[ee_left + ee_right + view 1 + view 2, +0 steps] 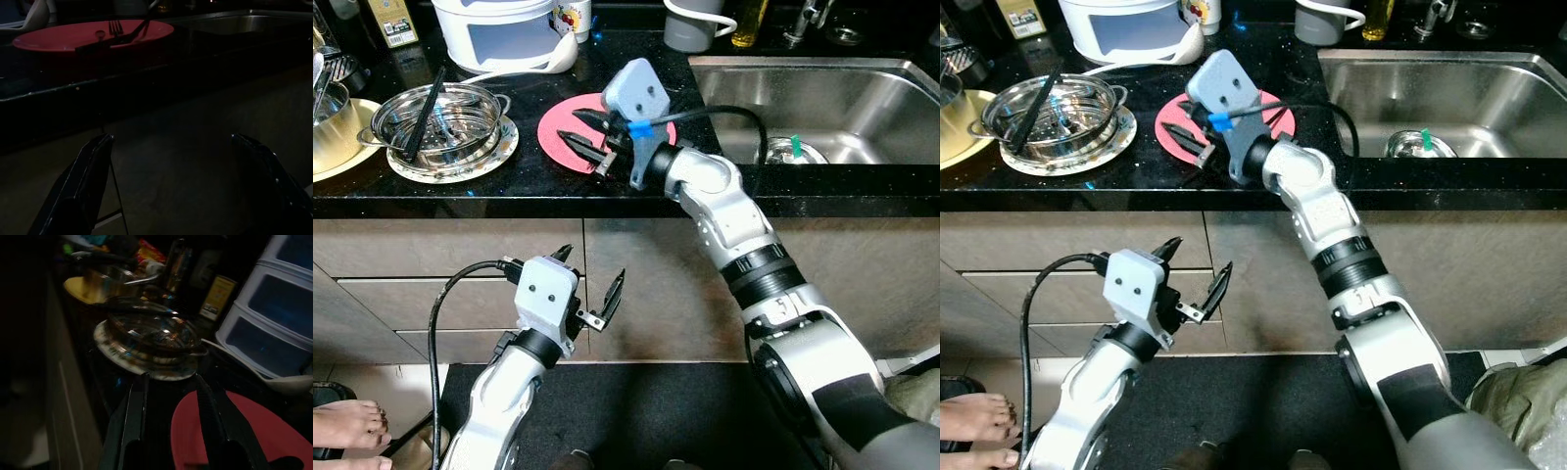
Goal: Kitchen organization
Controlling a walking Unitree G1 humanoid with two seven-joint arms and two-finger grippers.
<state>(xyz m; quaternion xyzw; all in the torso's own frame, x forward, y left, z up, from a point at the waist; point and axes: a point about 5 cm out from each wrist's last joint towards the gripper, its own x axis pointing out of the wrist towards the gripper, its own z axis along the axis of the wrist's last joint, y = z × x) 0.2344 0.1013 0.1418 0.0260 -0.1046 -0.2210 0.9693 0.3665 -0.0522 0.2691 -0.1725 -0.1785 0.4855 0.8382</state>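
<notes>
Black counter (538,176): steel bowl (435,117) beside red plate (558,132)

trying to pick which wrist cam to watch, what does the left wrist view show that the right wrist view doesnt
Left wrist view: a fork and other cutlery lying on the red plate, the sink's rim beyond, and the dark cabinet front below the counter edge, seen between the open left gripper.

Right wrist view: the steel pot on a patterned plate, a yellow plate farther back, bottles, and a white container, past the open right gripper.

Both share the red plate and the black countertop.
</notes>
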